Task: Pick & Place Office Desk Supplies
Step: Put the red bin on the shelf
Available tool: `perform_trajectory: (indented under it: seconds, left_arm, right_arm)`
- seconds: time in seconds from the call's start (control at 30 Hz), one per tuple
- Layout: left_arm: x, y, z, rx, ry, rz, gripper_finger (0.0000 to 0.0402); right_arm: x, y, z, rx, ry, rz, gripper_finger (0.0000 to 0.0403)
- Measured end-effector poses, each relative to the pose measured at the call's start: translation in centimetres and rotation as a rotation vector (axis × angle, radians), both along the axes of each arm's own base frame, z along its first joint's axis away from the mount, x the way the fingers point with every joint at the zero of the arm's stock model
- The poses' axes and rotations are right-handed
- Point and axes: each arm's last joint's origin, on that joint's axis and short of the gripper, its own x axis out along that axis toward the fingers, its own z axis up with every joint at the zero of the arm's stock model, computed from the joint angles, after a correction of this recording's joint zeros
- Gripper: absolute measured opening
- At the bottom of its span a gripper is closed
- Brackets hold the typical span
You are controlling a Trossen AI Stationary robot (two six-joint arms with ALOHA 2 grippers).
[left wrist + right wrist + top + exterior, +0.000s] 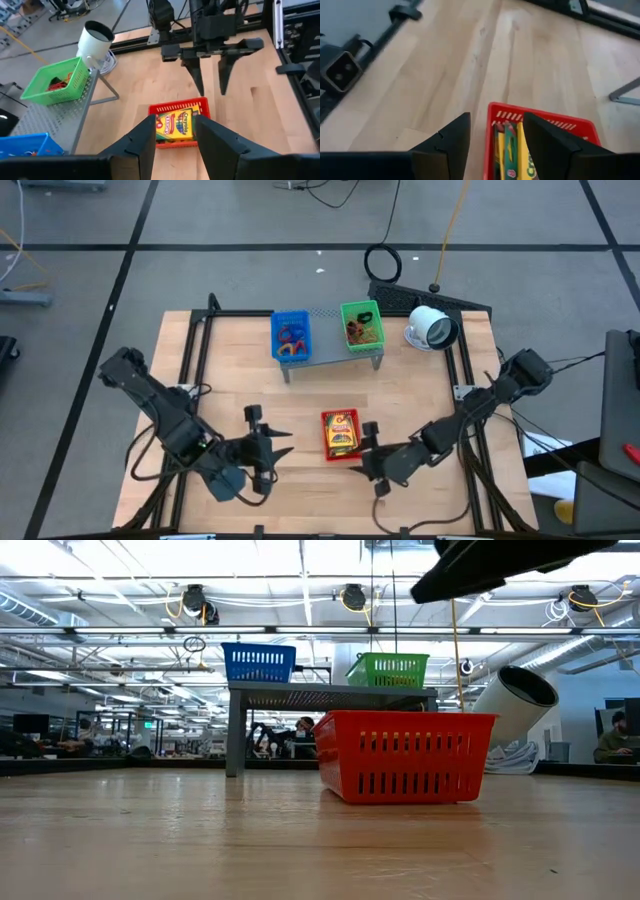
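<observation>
Two grippers flank the red basket [341, 434] near the worktop's [230, 370] front edge, and neither one holds a thing. Inside that basket lie the yellow crayon packets [176, 125] with green labels. Left gripper [275, 444] hangs just off the basket's left side, fingers [144, 141] parted with only air between them; right gripper [364, 450] sits close at the basket's right front corner, fingers [451, 135] spread and empty too. Back on the grey perforated shelf [330, 352] toward the far edge, a blue basket [291, 336] carries coloured rubber bands [292, 338], a green basket [361, 326] beside it holds more small pieces, and the white round device [431, 328] lies at the far right corner.
</observation>
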Motion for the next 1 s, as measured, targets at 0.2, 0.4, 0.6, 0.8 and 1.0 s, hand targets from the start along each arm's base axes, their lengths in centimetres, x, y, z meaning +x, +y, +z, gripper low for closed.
perform_trajectory:
  seconds: [0.2, 0.4, 0.6, 0.8, 1.0]
  left_arm:
    - [0.4, 0.3, -0.2, 0.022, 0.011, 0.012, 0.0143]
    - [0.7, 1.0, -0.3, 0.037, 0.023, 0.038, 0.0143]
    - [1.0, 1.7, -0.5, 0.042, 0.049, 0.049, 0.0143]
    - [1.1, 1.9, -0.6, 0.04, 0.059, 0.053, 0.0143]
    - [1.1, 1.8, -0.6, 0.03, 0.065, 0.044, 0.0143]
  right_arm:
    - [2.0, -0.1, 0.1, 0.001, 0.175, -0.06, 0.0171]
    - [3.2, -1.0, -1.8, 0.063, 0.333, -0.1, 0.0171]
    - [4.3, -1.4, -3.7, 0.105, 0.39, -0.104, 0.0171]
    - [5.1, -1.5, -4.5, 0.189, 0.403, -0.077, 0.0171]
    - [5.7, -1.1, -5.7, 0.238, 0.416, -0.077, 0.0171]
